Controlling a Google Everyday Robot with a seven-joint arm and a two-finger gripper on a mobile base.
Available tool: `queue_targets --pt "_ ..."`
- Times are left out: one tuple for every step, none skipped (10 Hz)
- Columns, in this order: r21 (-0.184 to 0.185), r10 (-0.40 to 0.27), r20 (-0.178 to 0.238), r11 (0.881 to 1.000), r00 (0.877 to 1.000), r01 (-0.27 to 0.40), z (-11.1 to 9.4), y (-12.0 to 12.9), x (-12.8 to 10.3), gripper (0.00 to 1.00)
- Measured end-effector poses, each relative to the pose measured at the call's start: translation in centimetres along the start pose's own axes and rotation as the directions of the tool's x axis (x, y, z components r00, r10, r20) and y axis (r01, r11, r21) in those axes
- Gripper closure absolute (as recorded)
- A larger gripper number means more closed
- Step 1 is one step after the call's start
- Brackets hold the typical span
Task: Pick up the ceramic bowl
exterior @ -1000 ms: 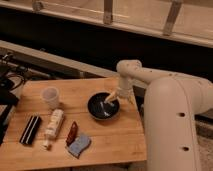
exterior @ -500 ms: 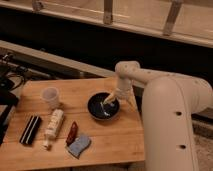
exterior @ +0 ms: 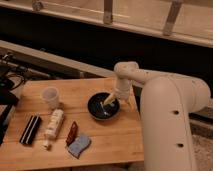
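The ceramic bowl [exterior: 101, 107] is a round, shallow, glossy black bowl on the right part of the wooden table [exterior: 75, 100]. My gripper [exterior: 109, 100] hangs from the white arm [exterior: 165, 105] and reaches down into the bowl at its right rim. The small translucent white cup [exterior: 50, 96] stands to the left of the bowl, well apart from the gripper.
A black flat case [exterior: 30, 129], a pale bottle, a dark red packet [exterior: 71, 133] and a blue sponge [exterior: 79, 145] lie along the table's front left. Dark equipment [exterior: 7, 85] sits off the left edge. A ledge and railing run behind the table.
The gripper has stayed at the bowl's right rim, shifting only slightly. The bowl and other items have not moved.
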Motion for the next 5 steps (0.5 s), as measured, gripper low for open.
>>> queue_targets --pt "0.001 0.0 0.0 1.0 1.0 0.0 0.06 -0.04 -0.06 0.28" --pt "0.003 0.001 -0.001 1.0 1.0 -0.001 0.2 -0.09 -0.11 0.41" --pt "0.007 -0.001 -0.003 1.0 1.0 0.001 0.29 0.12 -0.12 0.5" --pt "0.011 -0.002 -0.005 1.0 1.0 0.002 0.32 0.28 -0.14 0.58" --pt "0.016 -0.006 -0.008 1.0 1.0 0.006 0.38 0.65 -0.2 0.68"
